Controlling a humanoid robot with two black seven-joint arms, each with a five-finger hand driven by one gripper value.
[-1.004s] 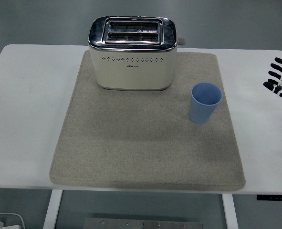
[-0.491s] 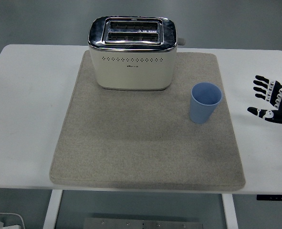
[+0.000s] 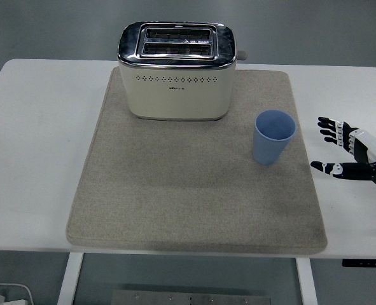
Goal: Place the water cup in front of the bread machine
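Blue cup [image 3: 274, 137] stands upright on the mat [image 3: 194, 197], right of the toaster [image 3: 177, 71]. Right hand [image 3: 349, 153] hovers right of the cup, fingers spread, holding nothing.

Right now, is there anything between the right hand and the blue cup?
No. In the head view the stretch is bare: only the edge of the beige mat and white table lie between the open right hand and the blue cup.

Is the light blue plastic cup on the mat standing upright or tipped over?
Upright. The light blue plastic cup rests on its base on the beige mat, round open mouth facing up.
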